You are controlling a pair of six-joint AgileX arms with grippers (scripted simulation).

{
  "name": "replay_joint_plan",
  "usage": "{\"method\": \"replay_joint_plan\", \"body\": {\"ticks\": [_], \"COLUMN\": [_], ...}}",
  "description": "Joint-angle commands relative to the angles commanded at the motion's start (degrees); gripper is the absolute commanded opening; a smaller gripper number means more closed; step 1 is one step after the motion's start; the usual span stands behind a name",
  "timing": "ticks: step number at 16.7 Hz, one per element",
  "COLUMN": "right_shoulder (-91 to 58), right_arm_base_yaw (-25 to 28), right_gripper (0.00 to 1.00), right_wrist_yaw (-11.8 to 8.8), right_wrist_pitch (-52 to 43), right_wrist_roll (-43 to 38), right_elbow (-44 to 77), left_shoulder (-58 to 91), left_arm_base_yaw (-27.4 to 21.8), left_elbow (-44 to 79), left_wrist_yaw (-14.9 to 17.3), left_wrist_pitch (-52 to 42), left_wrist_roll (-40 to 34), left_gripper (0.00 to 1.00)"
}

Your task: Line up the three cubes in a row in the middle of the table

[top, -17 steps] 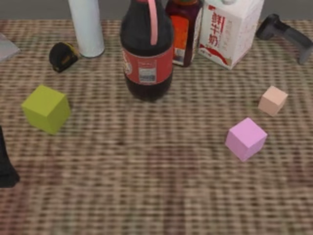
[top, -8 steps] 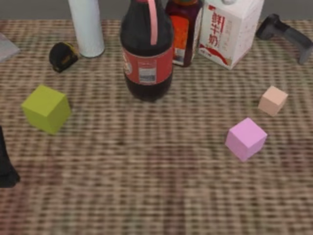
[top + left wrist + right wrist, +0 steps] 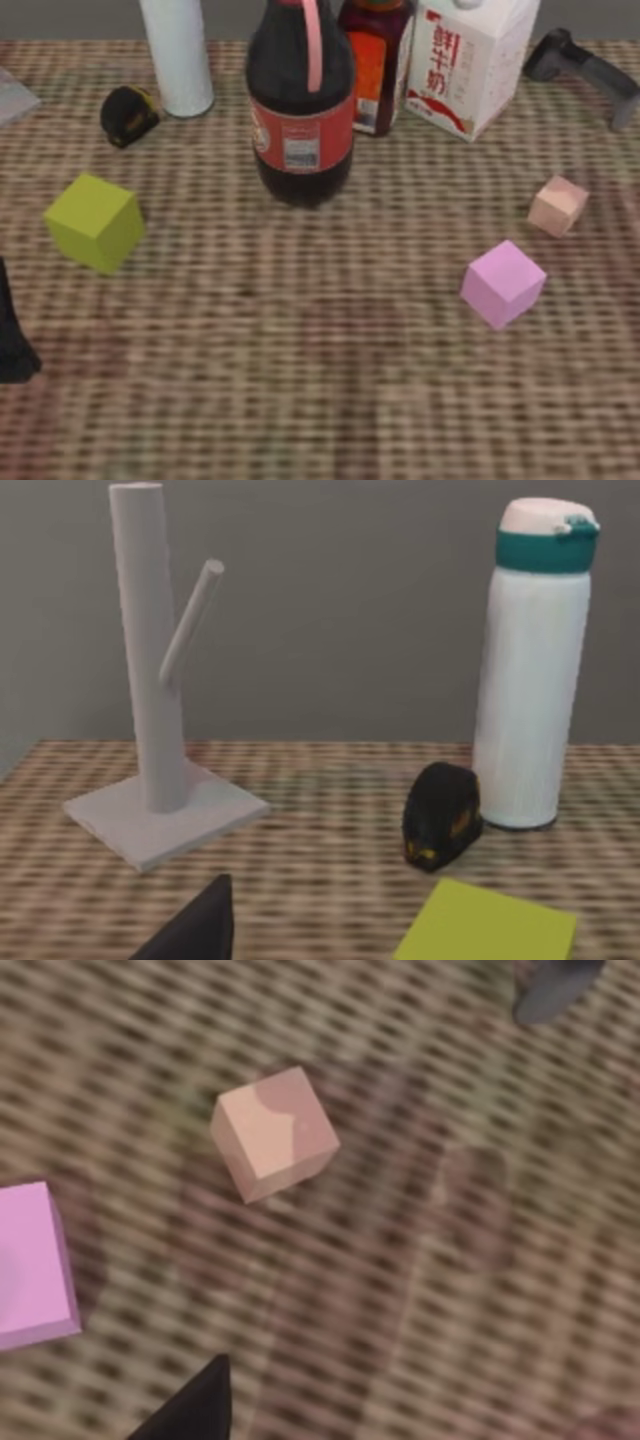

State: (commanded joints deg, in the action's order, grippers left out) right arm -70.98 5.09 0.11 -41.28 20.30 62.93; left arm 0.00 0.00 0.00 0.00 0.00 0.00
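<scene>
Three cubes lie apart on the woven table [image 3: 300,400]. The yellow-green cube [image 3: 95,222] is at the left, and its top also shows in the left wrist view [image 3: 490,930]. The pink cube [image 3: 503,284] is at the right, with the small peach cube [image 3: 558,205] behind it. My left gripper [image 3: 12,345] sits at the table's left edge, short of the yellow-green cube; one dark fingertip [image 3: 200,925] shows, nothing held. My right gripper is outside the top view. It hovers above the peach cube [image 3: 275,1132] and pink cube [image 3: 30,1265], one fingertip [image 3: 200,1405] showing, open and empty.
Along the back stand a white flask [image 3: 178,55], a tape measure [image 3: 130,113], a cola bottle [image 3: 300,110], a sauce bottle [image 3: 375,70], a milk carton [image 3: 470,60] and a dark scanner [image 3: 585,65]. A grey peg stand [image 3: 150,730] is at the far left.
A shadow has come onto the peach cube's top. None of the cubes has moved, and the left arm stays at the left edge.
</scene>
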Motion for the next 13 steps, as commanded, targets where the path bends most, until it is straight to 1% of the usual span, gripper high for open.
{"method": "replay_joint_plan", "body": {"ticks": [4, 7, 10, 13], "right_shoulder": [-26.06, -42.61, -55.16, -62.74], "right_arm_base_yaw": [1.62, 2.7, 3.57, 4.16], "right_gripper": [1.0, 1.0, 1.0, 1.0], "right_wrist_yaw": [0.15, 0.2, 0.21, 0.18], "right_wrist_pitch": [-14.83, -23.7, -30.01, -33.61], "right_wrist_roll": [7.02, 11.48, 14.93, 17.14], "right_elbow": [22.31, 36.99, 48.85, 56.55], "left_shoulder": [0.0, 0.0, 0.0, 0.0], "left_arm_base_yaw": [0.0, 0.0, 0.0, 0.0], "left_elbow": [0.0, 0.0, 0.0, 0.0], "left_wrist_yaw": [0.0, 0.0, 0.0, 0.0], "left_wrist_pitch": [0.0, 0.0, 0.0, 0.0], "left_wrist_roll": [0.0, 0.0, 0.0, 0.0], "left_gripper": [1.0, 1.0, 1.0, 1.0]}}
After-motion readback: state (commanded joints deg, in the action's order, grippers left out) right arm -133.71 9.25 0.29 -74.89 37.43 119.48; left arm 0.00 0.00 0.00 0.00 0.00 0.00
